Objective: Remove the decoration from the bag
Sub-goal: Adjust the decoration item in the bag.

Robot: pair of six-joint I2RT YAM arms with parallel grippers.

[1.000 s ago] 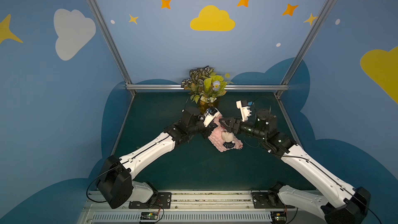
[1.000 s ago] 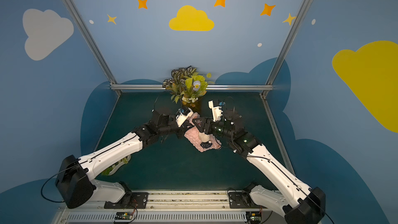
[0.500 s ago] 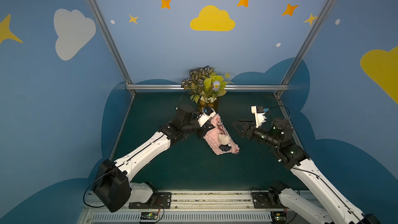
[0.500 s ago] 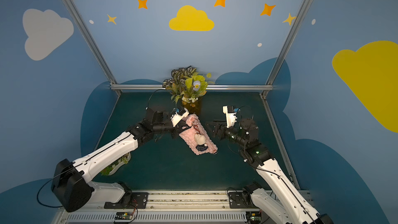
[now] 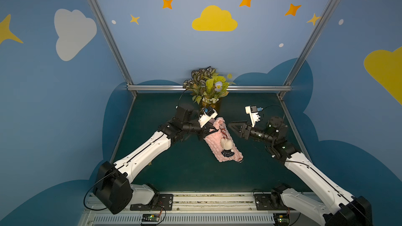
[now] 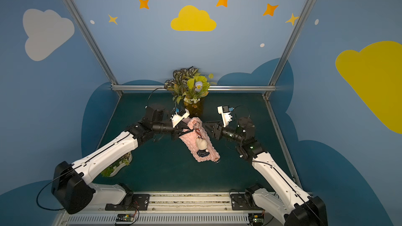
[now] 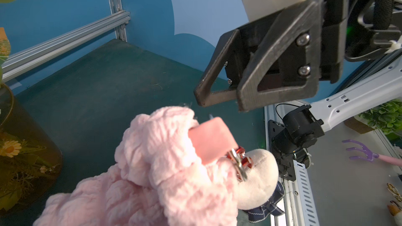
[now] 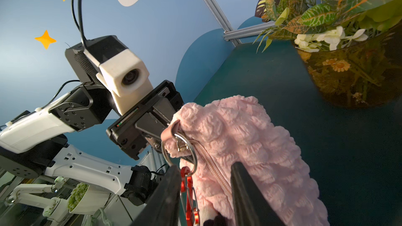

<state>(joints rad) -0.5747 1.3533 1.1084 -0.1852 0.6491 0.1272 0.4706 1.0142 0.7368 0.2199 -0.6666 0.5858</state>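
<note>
The pink puffy bag [image 5: 214,146] [image 6: 189,146] lies slanted on the green table, its far corner lifted by my left gripper [image 5: 210,128] [image 6: 185,130] [image 8: 168,125], which is shut on it. The decoration [image 5: 226,145] [image 6: 201,144], a cream doll in a navy skirt, rests on the bag. A red clasp [image 8: 187,183] hangs it from the metal ring [image 8: 185,146] at the zipper end. My right gripper [image 5: 230,125] [image 6: 205,125] [image 8: 204,177] [image 7: 219,103] hovers by that end. Its jaws stand apart, with the clasp and zipper between them, gripping nothing. The left wrist view shows the bag [image 7: 152,170] and doll [image 7: 258,177], not its own jaws.
An amber vase of foliage [image 5: 208,88] [image 6: 191,88] [image 8: 359,72] stands at the back just behind the bag. A white planter with greenery [image 6: 117,166] sits under the left arm. Aluminium posts and a rail [image 5: 208,87] bound the table.
My right gripper pulled back to the right off the doll, then edged toward the bag's ring end while its jaws narrowed. The left gripper kept hold of the bag's corner and shifted slightly left.
</note>
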